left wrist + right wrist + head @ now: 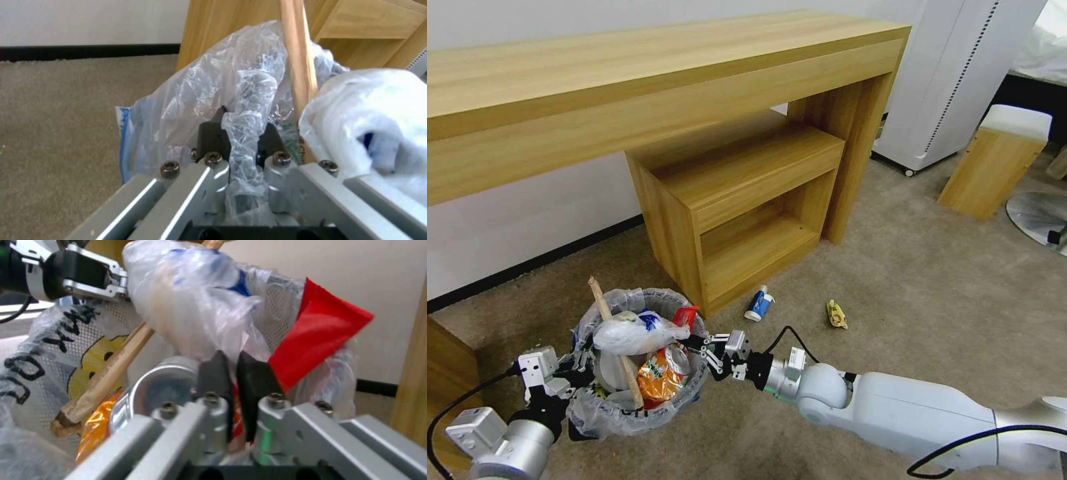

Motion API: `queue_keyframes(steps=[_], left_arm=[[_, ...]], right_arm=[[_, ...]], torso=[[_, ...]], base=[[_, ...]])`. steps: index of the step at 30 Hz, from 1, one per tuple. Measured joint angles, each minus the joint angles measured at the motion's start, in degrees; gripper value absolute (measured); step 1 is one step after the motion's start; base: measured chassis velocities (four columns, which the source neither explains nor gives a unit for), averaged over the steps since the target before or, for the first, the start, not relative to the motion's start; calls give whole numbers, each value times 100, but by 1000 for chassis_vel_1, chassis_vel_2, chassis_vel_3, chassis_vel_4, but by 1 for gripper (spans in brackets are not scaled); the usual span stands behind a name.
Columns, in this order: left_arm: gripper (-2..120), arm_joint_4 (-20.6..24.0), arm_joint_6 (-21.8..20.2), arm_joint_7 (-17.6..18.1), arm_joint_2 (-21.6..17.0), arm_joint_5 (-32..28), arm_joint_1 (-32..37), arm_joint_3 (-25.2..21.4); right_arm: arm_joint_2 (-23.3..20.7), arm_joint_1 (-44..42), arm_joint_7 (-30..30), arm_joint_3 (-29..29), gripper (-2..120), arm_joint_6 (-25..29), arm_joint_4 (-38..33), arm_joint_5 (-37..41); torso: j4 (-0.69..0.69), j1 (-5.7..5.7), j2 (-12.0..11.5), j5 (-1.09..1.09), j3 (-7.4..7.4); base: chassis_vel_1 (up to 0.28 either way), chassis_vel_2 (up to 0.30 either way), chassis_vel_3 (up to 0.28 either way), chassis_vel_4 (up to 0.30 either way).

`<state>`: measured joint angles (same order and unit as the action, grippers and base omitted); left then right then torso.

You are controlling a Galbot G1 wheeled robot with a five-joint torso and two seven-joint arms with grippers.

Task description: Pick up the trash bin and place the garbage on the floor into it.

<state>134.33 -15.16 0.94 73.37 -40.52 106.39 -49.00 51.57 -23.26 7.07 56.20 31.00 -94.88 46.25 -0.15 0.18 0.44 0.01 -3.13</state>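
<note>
Mid-deposit: left hand point(240, 140) clenched on trash bin point(602, 410) rim and liner, right hand point(231, 373) at opposite rim, pinching white plastic bag. Still on floor point(934, 313): small bottle point(758, 304), yellow scrap point(836, 314). Next: release white bag inside bin.

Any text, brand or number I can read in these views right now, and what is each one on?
"XX" or similar black letters on the bag lining the trash bin: partly folded, not surely readable.
Dark letters on the wooden stick: cut off by the left gripper, unreadable.
Print on the orange foil bag: too crumpled to read.
Label on the blue-white carton on the floor: too small.
</note>
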Motion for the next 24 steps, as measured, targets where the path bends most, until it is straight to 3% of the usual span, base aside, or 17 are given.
queue_keyframes(steps=[1,3,7,9,11,13,24], left_arm=[[3,0,0,0,0,0,0,0],[3,-53,0,-5,6,7,-20,11],[3,-61,0,-5,10,12,-17,19],[3,-60,0,-6,18,15,-5,26],[3,-59,0,-6,20,15,1,28],[3,-52,-1,-3,20,13,34,37],[3,-59,-39,25,-20,-14,130,40]], right_arm=[[0,0,0,0,10,0,0,0],[-71,-66,-69,-64,25,5,-123,-20],[-120,-101,-75,-108,34,5,-195,-43],[-149,-127,-83,-146,46,6,-248,-53],[-154,-139,-84,-167,48,7,-263,-57],[-166,-169,-92,-209,61,11,-324,-65],[-250,-278,-255,-419,98,10,-609,-69]], torso=[[0,0,0,0,0],[0,0,0,-1,0],[0,0,0,-1,0],[0,0,0,-1,0],[0,0,0,-1,0],[0,0,0,0,0],[0,0,0,-1,0]], base=[[0,0,0,0],[0,0,0,0],[0,0,0,0],[0,0,0,0],[0,0,0,0],[0,0,0,0],[0,0,0,0]])
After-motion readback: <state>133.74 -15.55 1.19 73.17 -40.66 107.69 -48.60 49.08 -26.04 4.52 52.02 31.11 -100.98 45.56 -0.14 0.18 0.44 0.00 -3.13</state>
